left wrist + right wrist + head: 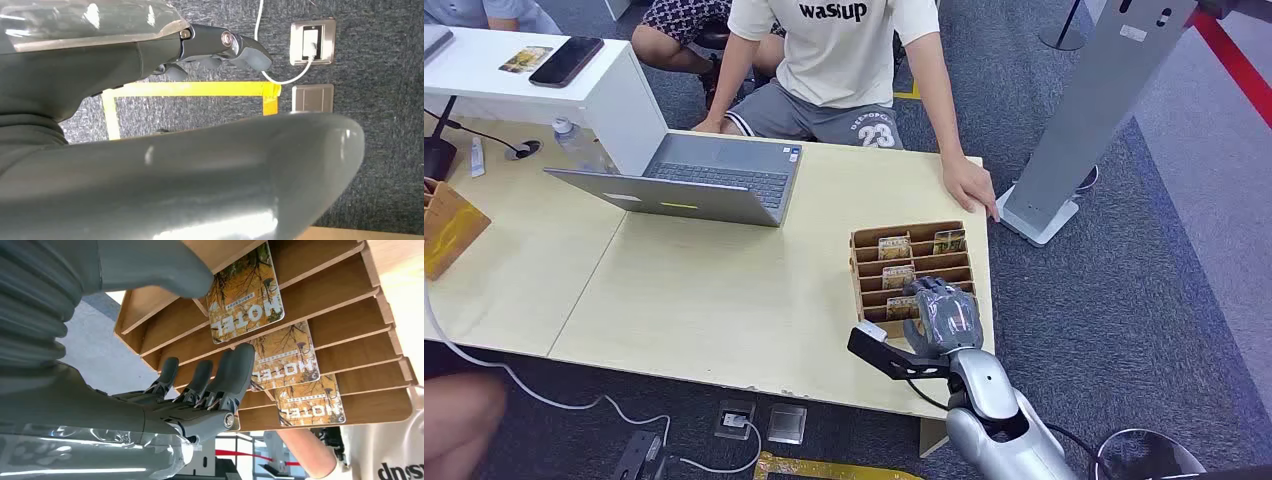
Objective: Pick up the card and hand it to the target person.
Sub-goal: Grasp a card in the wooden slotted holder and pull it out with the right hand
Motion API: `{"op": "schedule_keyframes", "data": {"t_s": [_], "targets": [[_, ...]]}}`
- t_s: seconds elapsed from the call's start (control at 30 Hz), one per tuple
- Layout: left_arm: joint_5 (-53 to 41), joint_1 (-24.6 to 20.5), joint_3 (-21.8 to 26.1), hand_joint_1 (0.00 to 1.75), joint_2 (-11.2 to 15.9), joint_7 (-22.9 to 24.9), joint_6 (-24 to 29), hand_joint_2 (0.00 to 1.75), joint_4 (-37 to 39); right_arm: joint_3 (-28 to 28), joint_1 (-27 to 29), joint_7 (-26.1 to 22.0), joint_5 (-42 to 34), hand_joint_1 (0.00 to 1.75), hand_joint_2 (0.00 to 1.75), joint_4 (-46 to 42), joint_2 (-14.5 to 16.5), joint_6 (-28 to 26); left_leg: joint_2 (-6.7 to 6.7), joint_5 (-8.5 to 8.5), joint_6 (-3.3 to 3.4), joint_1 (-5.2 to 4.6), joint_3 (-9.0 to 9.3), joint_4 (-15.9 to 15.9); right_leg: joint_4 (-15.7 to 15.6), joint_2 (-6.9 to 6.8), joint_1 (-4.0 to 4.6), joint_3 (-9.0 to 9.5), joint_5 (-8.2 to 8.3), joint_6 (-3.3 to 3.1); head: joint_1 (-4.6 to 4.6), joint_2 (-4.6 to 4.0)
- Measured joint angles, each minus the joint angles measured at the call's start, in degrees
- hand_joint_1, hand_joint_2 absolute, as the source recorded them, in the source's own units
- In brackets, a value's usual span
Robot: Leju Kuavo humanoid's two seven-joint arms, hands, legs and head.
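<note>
Yellow-brown HOTEL card (245, 292) upright in wooden rack's (350, 320) near slot.

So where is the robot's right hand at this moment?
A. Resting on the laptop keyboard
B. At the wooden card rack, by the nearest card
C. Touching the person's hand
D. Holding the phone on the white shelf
B: the right hand is at the near end of the wooden card rack, its fingers beside the nearest hotel card, far from the laptop.
</note>
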Motion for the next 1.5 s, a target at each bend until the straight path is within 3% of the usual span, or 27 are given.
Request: {"op": "schedule_keyframes", "data": {"t_s": [0.23,0.6,1.03,1.37,1.5], "targets": [[0.0,0.0,0.0,0.0,0.0,0.0,0.0,0.0,0.0,0.4,-0.3,0.1,-0.4,0.7,1.75,1.2,0.0,-0.2,0.0,0.0,0.0,0.0,0.0,0.0,0.0,0.0,0.0,0.0,0.0,0.0,-0.02,0.0],[0.1,0.0,0.0,0.0,0.0,0.1,-0.1,0.0,0.0,0.9,-0.9,0.2,-0.5,1.27,1.75,2.9,0.3,-0.9,0.0,0.0,0.0,0.0,0.01,0.0,0.0,0.0,0.0,0.0,0.0,0.0,-0.02,0.0],[0.1,0.0,0.0,0.0,0.0,0.5,-0.1,0.0,0.0,1.1,-1.2,0.3,-0.8,1.37,1.75,3.8,0.4,-0.7,0.01,0.0,0.0,0.0,0.03,0.0,0.0,0.01,0.0,0.01,0.0,0.0,-0.02,0.0],[0.0,0.0,0.0,0.0,0.0,0.4,-0.1,0.0,0.0,1.1,-1.2,0.3,-0.9,1.58,1.75,3.8,0.4,-0.8,0.01,0.0,0.0,0.0,0.04,0.0,0.0,0.01,0.0,0.01,0.0,0.0,-0.02,0.0],[0.0,0.0,0.0,0.0,0.0,0.2,-0.1,0.0,0.0,1.1,-1.2,0.3,-0.9,1.57,1.75,3.9,0.4,-0.9,0.01,0.0,0.0,0.0,0.04,0.0,0.0,0.01,0.0,0.01,0.0,0.0,0.0,0.0]]}}
